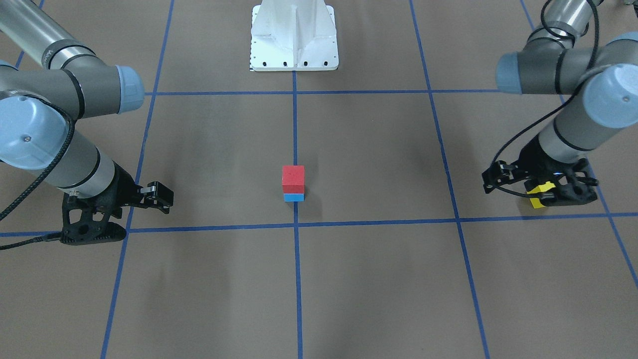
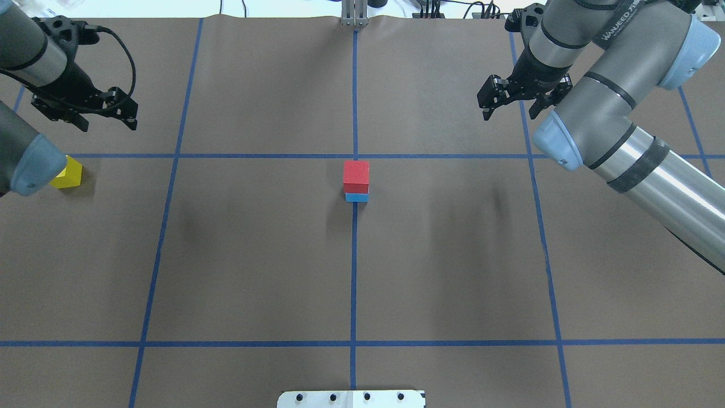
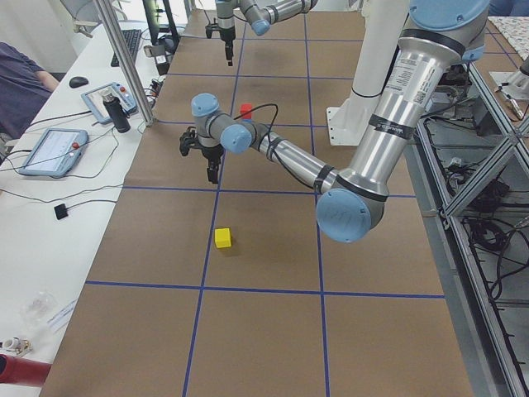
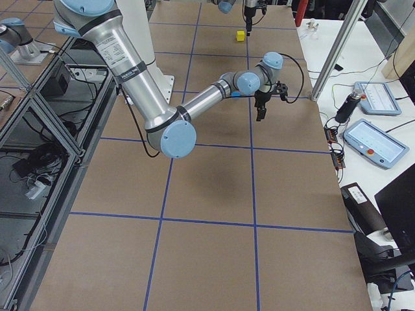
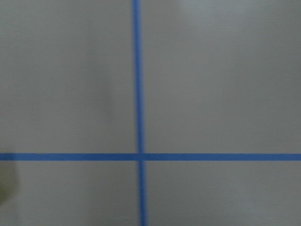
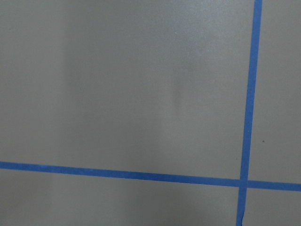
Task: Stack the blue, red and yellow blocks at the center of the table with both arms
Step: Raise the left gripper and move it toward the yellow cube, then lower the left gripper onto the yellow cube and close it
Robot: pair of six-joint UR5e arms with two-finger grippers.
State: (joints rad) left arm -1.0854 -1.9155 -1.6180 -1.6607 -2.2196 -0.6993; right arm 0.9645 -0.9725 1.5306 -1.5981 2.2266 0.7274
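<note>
While the red block (image 2: pixel 355 177) sits on top of the blue block (image 2: pixel 356 197) at mid-frame in the overhead view, right on the centre tape line (image 2: pixel 354 272) of the counter (image 2: pixel 255 255), the yellow block (image 2: pixel 68 173) lies alone at the far left edge of that frame. It is flat on the counter and partly hidden by the left arm's blue elbow cap (image 2: pixel 37 164).

Left end effector (image 2: pixel 105 116): upper left of the overhead frame, fingers spread apart, holding nothing. The left side view shows it hanging above the counter, with the yellow block near it but clear of it. In the front view the two overlap, but that's only line of sight.

Right end effector (image 2: pixel 518 110): upper right of the overhead frame, fingers also apart, nothing between them, well away from the stack.

Both wrist cams show only bare counter and crossing tape lines; the left one is blurred.

The white base plate (image 1: pixel 294 35) is at top centre of the front view.
</note>
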